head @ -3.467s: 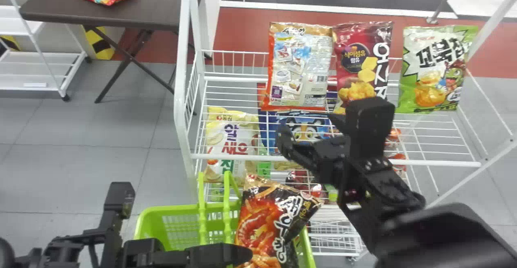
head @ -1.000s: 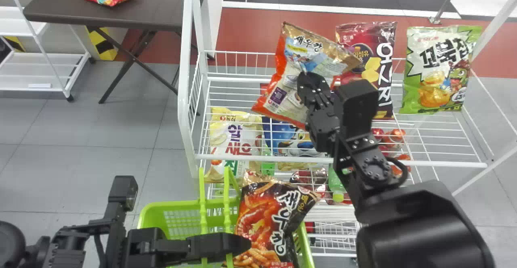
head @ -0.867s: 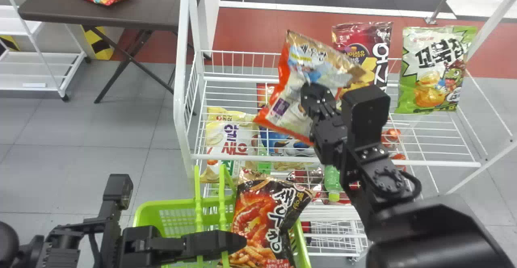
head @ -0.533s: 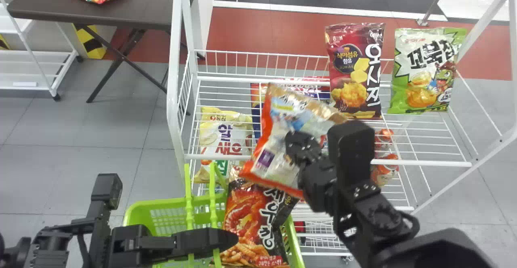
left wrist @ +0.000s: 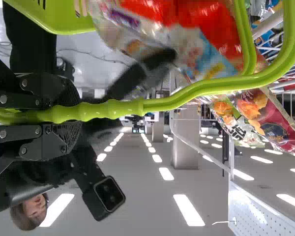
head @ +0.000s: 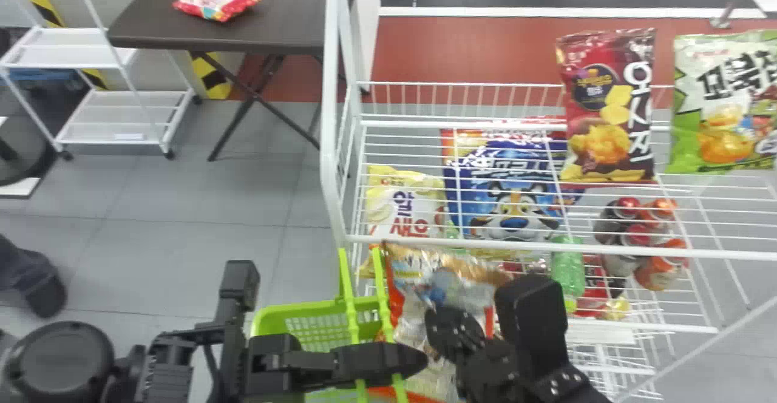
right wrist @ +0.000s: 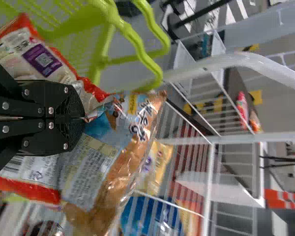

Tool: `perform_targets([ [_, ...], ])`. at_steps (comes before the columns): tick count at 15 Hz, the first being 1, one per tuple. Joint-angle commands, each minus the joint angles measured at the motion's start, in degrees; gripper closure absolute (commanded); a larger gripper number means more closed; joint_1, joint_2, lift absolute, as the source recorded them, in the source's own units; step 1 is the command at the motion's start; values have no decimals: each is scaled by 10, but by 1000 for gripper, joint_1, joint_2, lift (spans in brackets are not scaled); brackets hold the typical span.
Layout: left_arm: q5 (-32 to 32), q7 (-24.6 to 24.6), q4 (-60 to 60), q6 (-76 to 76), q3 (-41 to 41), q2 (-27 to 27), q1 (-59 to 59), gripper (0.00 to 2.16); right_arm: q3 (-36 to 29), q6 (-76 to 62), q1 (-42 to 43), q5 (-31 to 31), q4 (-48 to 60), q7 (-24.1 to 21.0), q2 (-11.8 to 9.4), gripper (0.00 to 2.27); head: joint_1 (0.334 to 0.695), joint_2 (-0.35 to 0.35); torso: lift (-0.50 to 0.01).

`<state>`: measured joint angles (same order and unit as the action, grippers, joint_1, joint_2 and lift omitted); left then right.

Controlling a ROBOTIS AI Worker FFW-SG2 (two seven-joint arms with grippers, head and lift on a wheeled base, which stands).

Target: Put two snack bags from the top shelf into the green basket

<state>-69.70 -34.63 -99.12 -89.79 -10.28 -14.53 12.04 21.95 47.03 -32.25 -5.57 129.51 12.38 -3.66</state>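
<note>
The right end effector (head: 446, 330) pinches an orange-and-silver snack bag (head: 419, 287) at the green basket's (head: 291, 314) right side, near the handle (head: 350, 291) the left end effector (head: 394, 360) clamps. A dark red bag (head: 601, 111) and green bag (head: 716, 111) stand between the top shelf's (head: 619, 250) front and back edges.

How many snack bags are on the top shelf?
2: the maroon bag and, right of it, the green-and-white bag. The orange-edged bag is in the right gripper.
</note>
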Motion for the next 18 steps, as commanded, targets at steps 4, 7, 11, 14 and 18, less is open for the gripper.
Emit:
perform_targets([
  [4, -5, -1, -2, -2, -1, -1, 2, 2142, 8, 67, 0, 18, -22, 32, -3, 1379, 695, 149, 0],
  [7, -5, 0, 0, -2, 0, -1, 2, 2142, -30, -38, -10, 64, -15, 55, -3, -2, 695, 178, 0],
  [11, -5, -1, -2, -2, -5, -1, 6, 2142, -76, -172, -17, 72, -14, 60, 2, 73, 695, 151, 0],
  [14, -5, 0, -1, -2, -5, 0, 6, 2142, -122, -337, -33, 67, -43, 41, 17, 76, 695, 85, 0],
  [18, -4, 2, -1, -2, -3, 0, 6, 2142, -167, -527, -75, 50, -101, -3, 37, 80, 695, -38, 0],
])
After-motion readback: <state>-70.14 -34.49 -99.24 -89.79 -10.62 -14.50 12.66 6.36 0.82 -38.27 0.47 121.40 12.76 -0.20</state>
